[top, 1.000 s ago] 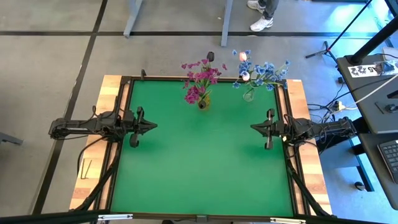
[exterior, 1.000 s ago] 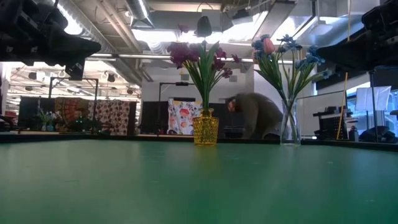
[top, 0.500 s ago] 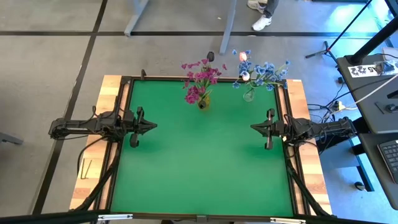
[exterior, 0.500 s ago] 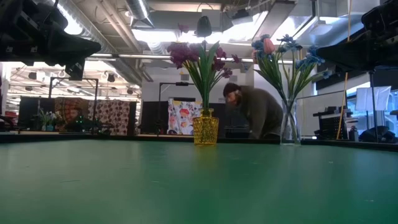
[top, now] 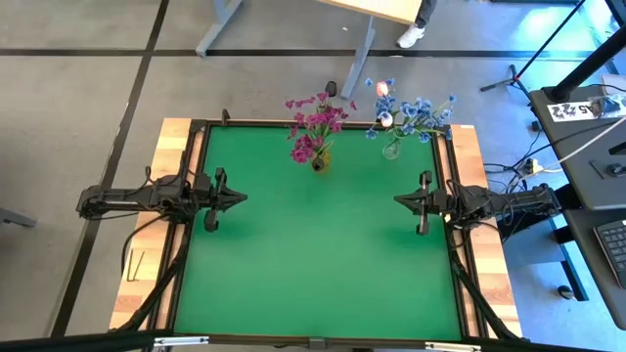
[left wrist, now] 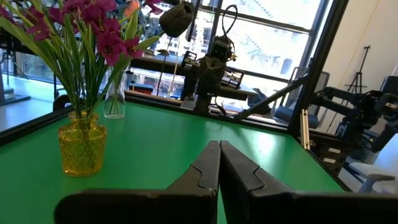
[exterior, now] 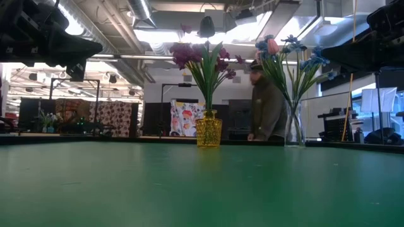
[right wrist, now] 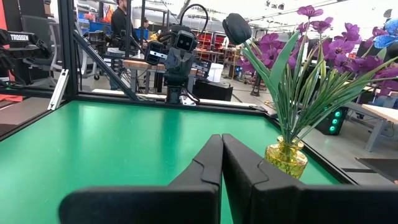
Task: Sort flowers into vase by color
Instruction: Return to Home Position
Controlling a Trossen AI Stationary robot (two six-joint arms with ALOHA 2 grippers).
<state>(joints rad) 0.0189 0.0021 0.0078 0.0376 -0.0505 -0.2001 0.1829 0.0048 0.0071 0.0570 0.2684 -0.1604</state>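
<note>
Magenta-pink flowers (top: 315,125) stand with their stems in a yellow glass vase (exterior: 209,132) at the far middle of the green table. To their right, blue flowers (top: 416,115) and a pale pink tulip (exterior: 273,45) stand in a clear glass vase (exterior: 293,131). My left gripper (top: 243,198) rests shut and level at the table's left edge, away from both vases. My right gripper (top: 398,199) rests shut and level at the right edge. Each wrist view shows its own shut fingers, the left gripper (left wrist: 219,144) and the right gripper (right wrist: 221,138).
The wide green table top (top: 313,254) lies between the two arms, framed by a black rail and wooden borders. A person (exterior: 266,108) stands in the room beyond the far edge, between the two vases in the low view. A desk (top: 597,147) stands off the table's right side.
Both arms have kept still. The person beyond the far edge has straightened up from a bent-over stance and now stands upright.
</note>
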